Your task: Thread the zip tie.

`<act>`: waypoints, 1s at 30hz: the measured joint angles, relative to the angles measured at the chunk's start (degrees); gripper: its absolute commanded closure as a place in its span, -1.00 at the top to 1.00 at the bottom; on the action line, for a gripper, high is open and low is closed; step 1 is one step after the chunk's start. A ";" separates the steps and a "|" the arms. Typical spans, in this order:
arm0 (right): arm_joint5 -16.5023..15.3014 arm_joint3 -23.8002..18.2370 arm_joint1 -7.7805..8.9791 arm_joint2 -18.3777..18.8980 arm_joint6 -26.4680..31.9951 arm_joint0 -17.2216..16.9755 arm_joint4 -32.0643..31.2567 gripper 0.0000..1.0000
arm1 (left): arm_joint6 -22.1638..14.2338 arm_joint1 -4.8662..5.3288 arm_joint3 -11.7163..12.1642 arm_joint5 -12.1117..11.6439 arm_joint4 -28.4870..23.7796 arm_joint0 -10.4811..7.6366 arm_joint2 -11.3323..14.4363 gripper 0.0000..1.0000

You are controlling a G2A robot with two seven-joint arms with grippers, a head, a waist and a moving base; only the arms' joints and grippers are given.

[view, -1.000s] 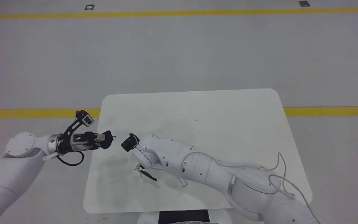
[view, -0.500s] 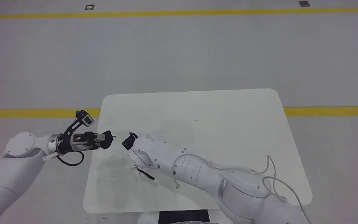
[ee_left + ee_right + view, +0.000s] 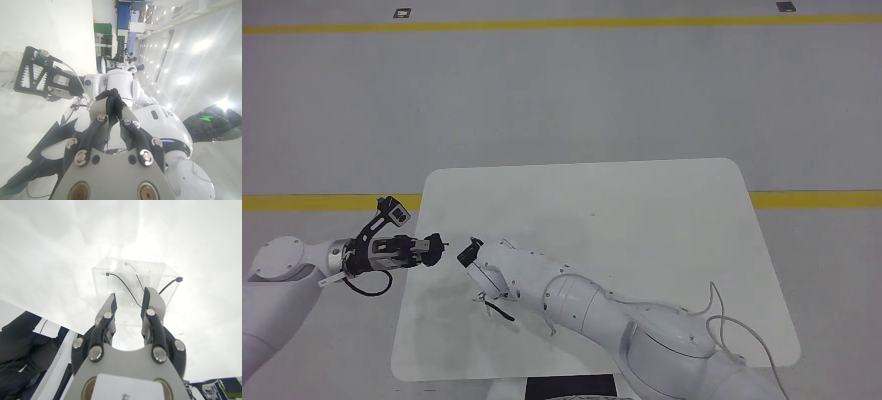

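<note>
Threading has not begun, as far as these views show. The zip ties (image 3: 108, 274) (three of them, thin and black, each with a small square head) lie loose inside a clear box (image 3: 102, 289) that sits on the counter (image 3: 662, 230), toward its left side near the robot. None is looped through its own head, and none is out of the box.

The right end effector (image 3: 129, 292) hangs over the box with its fingers apart and nothing between them. One tie's strand runs behind the gap and close to one finger, but I cannot tell whether they touch.

The left end effector (image 3: 112, 102) reaches over the counter's left edge, level and pointing toward the right arm, with its fingers pressed together. Their tips carry a black, cloth-like wad with a thin strand trailing from it. Whether that is wrapping or something pinched, I cannot tell.

My reading is that nearly everything is left to do: grip one tie, lift it clear of the box, get head and tail each held, then feed the tail through the head.
</note>
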 measured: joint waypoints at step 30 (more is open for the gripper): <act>-8.67 6.04 -0.87 -2.04 -2.02 2.36 5.25 -1.00 | 0.00 0.00 0.00 0.00 0.00 0.00 0.00 -1.00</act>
